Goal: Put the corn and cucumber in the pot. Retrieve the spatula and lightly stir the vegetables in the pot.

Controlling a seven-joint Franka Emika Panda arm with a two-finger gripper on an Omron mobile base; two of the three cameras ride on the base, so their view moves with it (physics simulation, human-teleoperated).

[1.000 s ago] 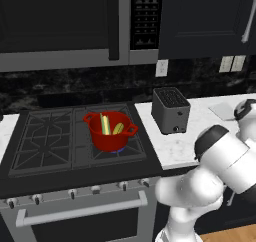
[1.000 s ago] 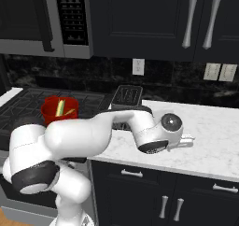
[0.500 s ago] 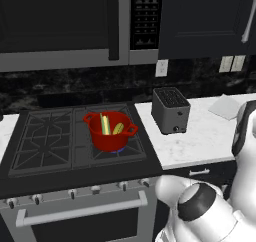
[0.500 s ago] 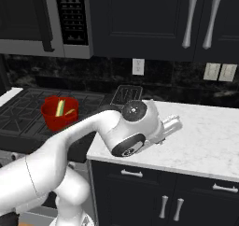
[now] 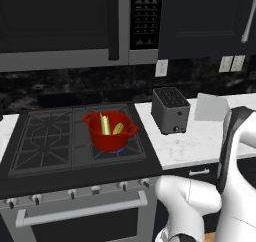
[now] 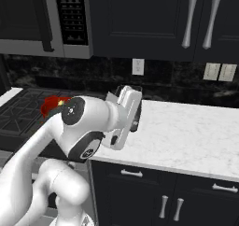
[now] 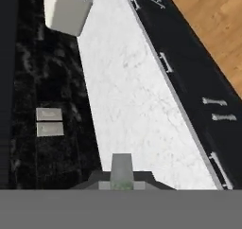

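Observation:
The red pot [image 5: 102, 138] stands on the stove's front right burner. Inside it the light green cucumber stands upright and the yellow corn leans beside it. From the right base view a sliver of the pot [image 6: 48, 106] peeks out behind my arm. My gripper [image 7: 122, 172] is shut on the spatula's handle, hovering over the white marble counter [image 7: 132, 95] and pointing along it toward a grey container [image 7: 66, 8]. The spatula's grey blade is in view beside the toaster.
A grey toaster [image 5: 170, 110] sits on the counter right of the stove [image 5: 45, 146], with the grey container [image 5: 212, 107] further right by the wall. Wall outlets [image 7: 48, 121] line the dark backsplash. My bulky white arm [image 6: 88, 122] fills the space before the toaster.
My arm has swung: in the right base view the hand rose and moved left toward the toaster. The pot and vegetables have stayed put. The gripper has remained shut.

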